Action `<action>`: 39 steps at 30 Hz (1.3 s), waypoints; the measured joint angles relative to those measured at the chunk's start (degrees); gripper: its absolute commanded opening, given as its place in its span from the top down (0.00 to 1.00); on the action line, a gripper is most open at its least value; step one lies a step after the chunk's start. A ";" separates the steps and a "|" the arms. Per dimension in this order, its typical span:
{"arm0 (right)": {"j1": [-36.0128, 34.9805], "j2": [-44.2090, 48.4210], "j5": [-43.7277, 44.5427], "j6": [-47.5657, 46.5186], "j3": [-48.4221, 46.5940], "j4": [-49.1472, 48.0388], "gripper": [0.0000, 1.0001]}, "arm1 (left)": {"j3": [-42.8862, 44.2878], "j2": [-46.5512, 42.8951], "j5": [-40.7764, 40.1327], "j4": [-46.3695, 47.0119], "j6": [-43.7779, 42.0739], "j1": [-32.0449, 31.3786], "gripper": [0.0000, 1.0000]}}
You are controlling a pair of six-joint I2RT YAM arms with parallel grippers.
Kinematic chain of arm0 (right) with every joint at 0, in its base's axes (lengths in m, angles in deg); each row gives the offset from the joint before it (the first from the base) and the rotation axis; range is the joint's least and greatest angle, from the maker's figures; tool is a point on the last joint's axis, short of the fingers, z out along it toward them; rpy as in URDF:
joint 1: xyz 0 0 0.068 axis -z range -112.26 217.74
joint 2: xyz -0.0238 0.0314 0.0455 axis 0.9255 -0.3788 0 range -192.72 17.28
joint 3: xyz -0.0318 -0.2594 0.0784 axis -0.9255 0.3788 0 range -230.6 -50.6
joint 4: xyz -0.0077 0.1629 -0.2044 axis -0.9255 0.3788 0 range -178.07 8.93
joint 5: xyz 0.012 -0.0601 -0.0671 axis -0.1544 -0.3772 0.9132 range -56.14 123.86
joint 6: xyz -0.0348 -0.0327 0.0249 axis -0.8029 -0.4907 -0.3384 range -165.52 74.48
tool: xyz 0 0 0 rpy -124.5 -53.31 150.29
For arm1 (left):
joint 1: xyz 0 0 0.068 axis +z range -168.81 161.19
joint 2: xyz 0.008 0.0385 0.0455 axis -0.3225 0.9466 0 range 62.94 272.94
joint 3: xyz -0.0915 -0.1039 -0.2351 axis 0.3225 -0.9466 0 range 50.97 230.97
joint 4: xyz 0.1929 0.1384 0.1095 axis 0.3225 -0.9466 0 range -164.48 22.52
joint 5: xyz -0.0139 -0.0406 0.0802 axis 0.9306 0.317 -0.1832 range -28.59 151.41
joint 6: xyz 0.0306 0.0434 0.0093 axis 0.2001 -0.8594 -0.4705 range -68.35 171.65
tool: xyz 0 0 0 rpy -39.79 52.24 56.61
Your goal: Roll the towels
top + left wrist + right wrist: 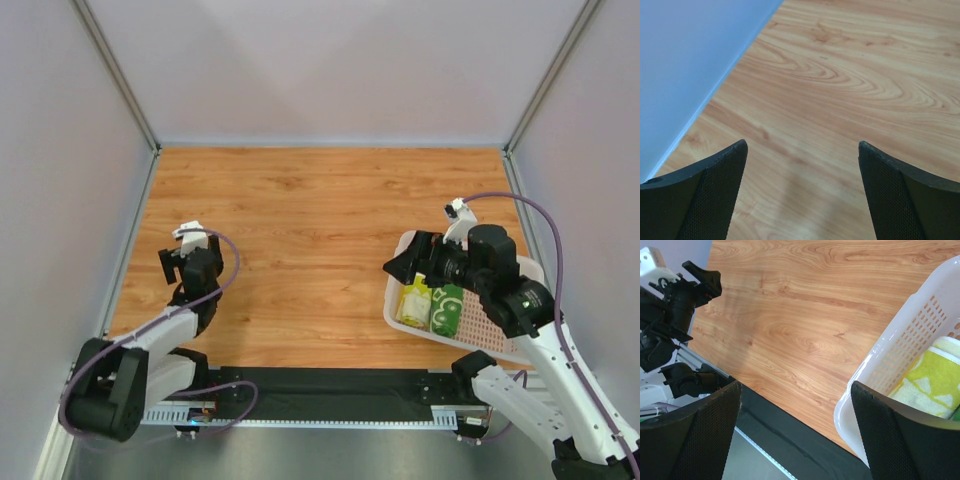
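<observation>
Surface: glossy wood-grain tabletop (pixel 300 220), pale walls around.
Left gripper (pixel 802 144): black mesh-textured fingers (pixel 715 195) spread wide, empty, above bare wood.
Right gripper (pixel 796 386): spread wide, empty, at the basket's edge.
Towels: pale yellow printed towel (pixel 415 300) and green cream-printed towel (pixel 447 308), side by side inside white perforated plastic basket (pixel 900 325).

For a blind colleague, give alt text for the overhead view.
A pale yellow towel and a dark green towel lie in a white basket, the open right gripper above its rim; left gripper open over wooden table.
</observation>
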 measured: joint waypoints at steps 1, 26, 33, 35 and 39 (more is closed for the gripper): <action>0.00 0.00 0.11 -0.20 0.00 0.02 0.09 | 1.60 2.99 1.84 0.07 -0.02 1.44 0.04; -1.64 -2.80 7.15 -7.78 2.12 -10.62 0.00 | -1.46 14.88 30.93 22.12 -5.99 9.88 0.00; -1.66 -4.63 15.54 -14.14 2.89 -13.73 0.00 | -1.46 14.93 30.23 24.72 -5.97 9.86 0.00; -1.66 -4.76 17.70 -16.09 4.76 -16.00 0.00 | -1.46 14.93 30.23 24.79 -5.97 9.86 0.00; -1.64 -5.35 21.29 -19.52 11.43 -23.26 0.00 | -1.46 14.93 30.27 25.05 -5.97 9.88 0.00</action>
